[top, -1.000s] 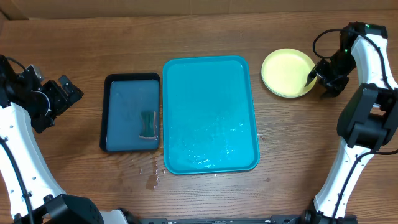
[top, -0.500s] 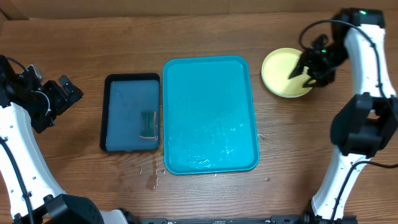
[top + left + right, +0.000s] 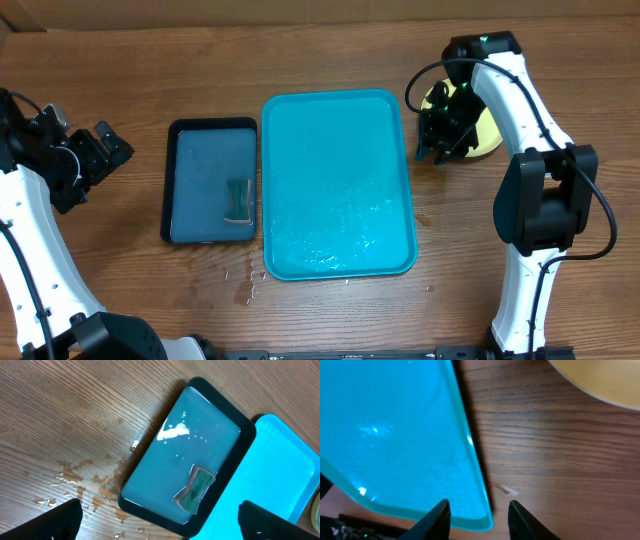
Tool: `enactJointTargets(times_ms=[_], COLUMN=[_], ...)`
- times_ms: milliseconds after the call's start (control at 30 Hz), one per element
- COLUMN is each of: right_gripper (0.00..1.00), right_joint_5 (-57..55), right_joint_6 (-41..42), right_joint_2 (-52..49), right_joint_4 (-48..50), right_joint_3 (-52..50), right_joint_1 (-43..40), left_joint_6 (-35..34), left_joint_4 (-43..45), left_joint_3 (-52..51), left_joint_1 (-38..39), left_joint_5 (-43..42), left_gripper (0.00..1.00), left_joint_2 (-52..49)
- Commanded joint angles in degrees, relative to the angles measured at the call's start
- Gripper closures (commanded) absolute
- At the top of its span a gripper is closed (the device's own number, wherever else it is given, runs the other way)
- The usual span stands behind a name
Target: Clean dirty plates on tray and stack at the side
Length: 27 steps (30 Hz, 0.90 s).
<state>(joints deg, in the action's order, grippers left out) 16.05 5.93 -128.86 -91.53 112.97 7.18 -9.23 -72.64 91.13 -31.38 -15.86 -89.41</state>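
Right arm [image 3: 510, 90] is hanging beside the tray's [image 3: 335, 180] right edge, jaws part-open, empty; left jaws gaping; tray glistening wet.

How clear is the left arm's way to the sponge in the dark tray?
Probably yes, it can reach. The sponge lies uncovered in the dark tray. The left claw is open off to that tray's side, with only bare table between them.

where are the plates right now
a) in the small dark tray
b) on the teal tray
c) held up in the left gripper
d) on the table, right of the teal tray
d: the plates lie on the wooden table just past the right edge of the teal tray, partly hidden by the right arm, and no plate is on the teal tray.
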Motion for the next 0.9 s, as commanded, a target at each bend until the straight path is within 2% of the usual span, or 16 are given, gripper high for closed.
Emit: enactJointTargets(times_ms=[0,467,867], right_gripper=[0.62,0.63,0.62], right_joint_5=[-1.0,-0.2,-1.0], right_joint_6=[-0.2,-1.9,-4.1], right_joint_2=[0.9,0.9,0.9], right_joint_4=[1.8,10.7,12.5], right_joint_3=[-2.5,-13.8,-14.3], right_joint_1=[0.1,3.9,7.1], left_joint_6=[-0.6,-0.6,-0.6], left_joint_4=[0.0,0.0,0.0], left_joint_3=[0.6,0.6,0.6], left_joint_1=[-0.1,-0.1,-0.1], left_joint_5=[-0.2,-0.2,-0.2], left_gripper=[0.0,0.0,0.0], left_joint_2=[-0.3,-0.3,-0.3])
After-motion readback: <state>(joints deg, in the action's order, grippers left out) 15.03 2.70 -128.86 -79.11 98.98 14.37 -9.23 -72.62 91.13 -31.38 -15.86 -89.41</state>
